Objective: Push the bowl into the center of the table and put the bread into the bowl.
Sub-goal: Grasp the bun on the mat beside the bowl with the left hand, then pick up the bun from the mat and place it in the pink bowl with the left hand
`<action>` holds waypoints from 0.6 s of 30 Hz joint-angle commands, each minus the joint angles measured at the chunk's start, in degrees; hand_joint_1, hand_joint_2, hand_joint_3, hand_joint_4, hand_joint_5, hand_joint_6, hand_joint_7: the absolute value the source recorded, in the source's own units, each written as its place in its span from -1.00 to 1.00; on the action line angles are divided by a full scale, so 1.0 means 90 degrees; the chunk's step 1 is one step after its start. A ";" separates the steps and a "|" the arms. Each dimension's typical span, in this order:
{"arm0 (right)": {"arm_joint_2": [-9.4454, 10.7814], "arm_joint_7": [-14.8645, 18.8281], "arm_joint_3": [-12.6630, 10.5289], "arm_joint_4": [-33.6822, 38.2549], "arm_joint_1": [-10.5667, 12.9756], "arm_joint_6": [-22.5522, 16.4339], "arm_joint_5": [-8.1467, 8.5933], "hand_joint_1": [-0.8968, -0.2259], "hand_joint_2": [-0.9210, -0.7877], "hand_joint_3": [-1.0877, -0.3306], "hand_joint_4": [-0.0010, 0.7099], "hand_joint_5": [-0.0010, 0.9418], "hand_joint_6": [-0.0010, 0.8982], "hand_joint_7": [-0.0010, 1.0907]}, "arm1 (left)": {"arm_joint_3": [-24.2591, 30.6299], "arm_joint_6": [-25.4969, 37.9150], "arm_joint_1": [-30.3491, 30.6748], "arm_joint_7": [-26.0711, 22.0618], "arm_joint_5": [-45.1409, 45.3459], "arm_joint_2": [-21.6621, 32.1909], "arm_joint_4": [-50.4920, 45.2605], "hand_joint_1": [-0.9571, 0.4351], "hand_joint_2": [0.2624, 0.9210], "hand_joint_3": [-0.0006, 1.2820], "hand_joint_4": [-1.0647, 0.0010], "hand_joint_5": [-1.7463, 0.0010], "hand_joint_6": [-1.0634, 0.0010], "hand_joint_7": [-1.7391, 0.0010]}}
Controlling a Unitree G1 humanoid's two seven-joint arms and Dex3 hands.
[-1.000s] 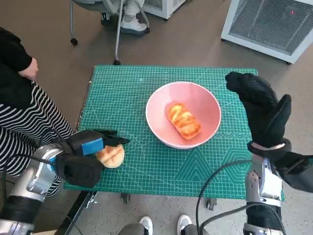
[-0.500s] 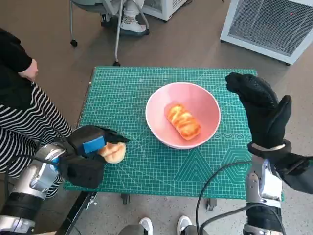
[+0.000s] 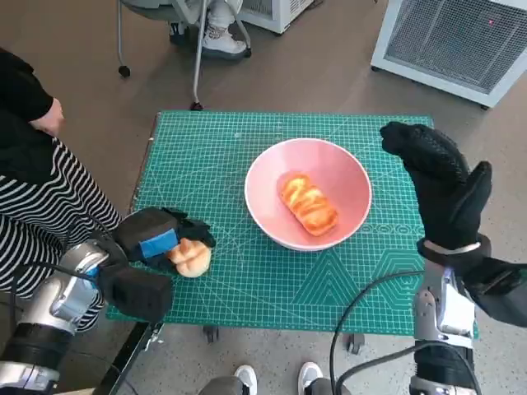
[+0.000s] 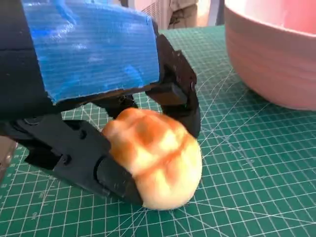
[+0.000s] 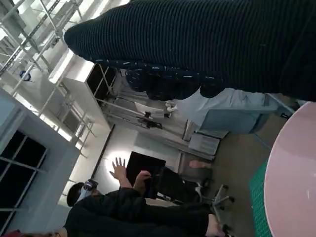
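Observation:
A pink bowl (image 3: 309,191) stands near the middle of the green cutting mat (image 3: 214,156), with a glazed bread roll (image 3: 309,204) lying inside it. A second, round bread bun (image 3: 190,257) is at the mat's front left, where my left hand (image 3: 152,247) grips it. In the left wrist view the black fingers (image 4: 84,163) close around the bun (image 4: 158,155), and the bowl's wall (image 4: 269,59) shows beyond. My right hand (image 3: 440,185) is raised beside the bowl's right side, fingers spread and holding nothing.
A person in a striped top (image 3: 41,206) sits close to the table's left edge. A chair base and feet (image 3: 218,33) are beyond the far edge, and a white appliance (image 3: 453,41) stands at the back right. People (image 5: 128,207) appear in the right wrist view.
My left hand has closed more around the bun and shifted it slightly toward the bowl. The right hand and the bowl have stayed put.

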 commanded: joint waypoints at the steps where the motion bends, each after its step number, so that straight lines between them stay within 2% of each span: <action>1: 0.0023 -0.0021 -0.0006 0.0121 0.0114 0.0002 -0.0027 -0.58 -1.00 -0.43 -0.73 -1.00 -0.92 -0.13 | -0.0106 -0.0112 -0.0033 0.0027 0.0116 -0.0046 0.0199 0.38 0.94 -1.00 -0.57 -0.20 -0.35 -0.18; 10: 0.0026 -0.0027 -0.0001 0.0175 0.0109 -0.0023 -0.0031 -0.57 -1.00 -0.43 -0.72 -1.00 -0.92 -0.13 | 0.0004 -0.0142 -0.0047 -0.0077 -0.0058 0.0031 0.0011 0.38 0.94 -1.00 -0.56 -0.20 -0.35 -0.18; 18: 0.0010 -0.0040 -0.0007 0.0170 0.0089 0.0008 -0.0025 -0.56 -1.00 -0.43 -0.72 -1.00 -0.92 -0.13 | 0.0381 0.0007 -0.0028 -0.0495 -0.0604 0.0149 -0.0839 0.38 0.95 -1.00 -0.55 -0.21 -0.33 -0.19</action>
